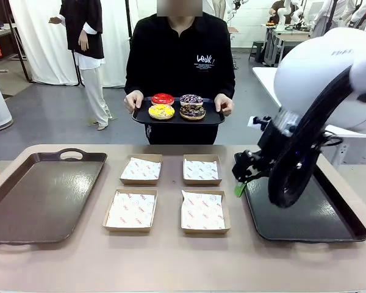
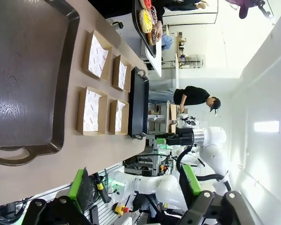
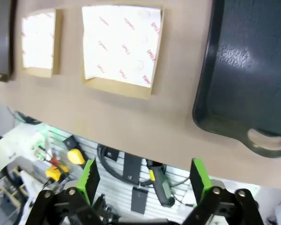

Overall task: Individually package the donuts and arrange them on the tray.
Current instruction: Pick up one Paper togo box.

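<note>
Several donuts lie on a small dark tray that the person holds above the table's far edge: a red one, a yellow-topped one, a purple-white sprinkled one and a chocolate one. The left wrist view catches the donuts far off at the top. My right gripper hangs open over the near left corner of the dark tray on the table, holding nothing. From the wrist, that right gripper has green pads spread wide. My left gripper is open and empty, beyond the brown tray.
Four paper-lined cardboard boxes sit mid-table in two rows. A brown handled tray lies at the left. The right wrist view looks down on a box and the dark tray's handle.
</note>
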Robot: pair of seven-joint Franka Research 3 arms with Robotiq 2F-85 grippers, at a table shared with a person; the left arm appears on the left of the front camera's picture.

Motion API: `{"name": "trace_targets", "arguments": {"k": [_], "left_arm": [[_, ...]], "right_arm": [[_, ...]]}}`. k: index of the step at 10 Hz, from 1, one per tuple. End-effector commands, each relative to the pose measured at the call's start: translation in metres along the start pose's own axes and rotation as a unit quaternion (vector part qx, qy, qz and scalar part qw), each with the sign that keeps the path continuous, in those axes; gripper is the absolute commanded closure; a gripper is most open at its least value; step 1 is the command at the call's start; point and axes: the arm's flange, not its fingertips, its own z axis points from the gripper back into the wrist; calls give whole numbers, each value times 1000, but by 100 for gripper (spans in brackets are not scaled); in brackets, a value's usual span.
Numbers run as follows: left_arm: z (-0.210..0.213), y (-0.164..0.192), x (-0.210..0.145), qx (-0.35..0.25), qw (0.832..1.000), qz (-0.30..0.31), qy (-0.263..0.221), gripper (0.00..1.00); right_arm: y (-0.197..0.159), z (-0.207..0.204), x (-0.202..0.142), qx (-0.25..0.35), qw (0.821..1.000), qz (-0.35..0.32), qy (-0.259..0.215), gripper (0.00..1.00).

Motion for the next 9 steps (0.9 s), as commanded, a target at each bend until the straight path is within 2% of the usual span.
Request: {"name": "trace_targets", "arguments": {"k": [1, 3, 4, 5, 9], "left_arm": [[1, 0, 0, -7, 1000, -4, -5, 0], [1, 0, 0, -7, 1000, -4, -5, 0], [1, 0, 0, -7, 1000, -4, -5, 0], [1, 0, 0, -7, 1000, -4, -5, 0], [1, 0, 0, -7, 1000, -4, -5, 0]], "right_arm": [[6, -18, 7, -21, 1000, -18, -2, 0], [20, -35, 7, 10, 1000, -5, 3, 0], [16, -33, 4, 28, 1000, 7, 4, 0], [14, -27, 5, -7, 1000, 0, 7, 0], [14, -27, 5, -7, 1000, 0, 7, 0]]}}
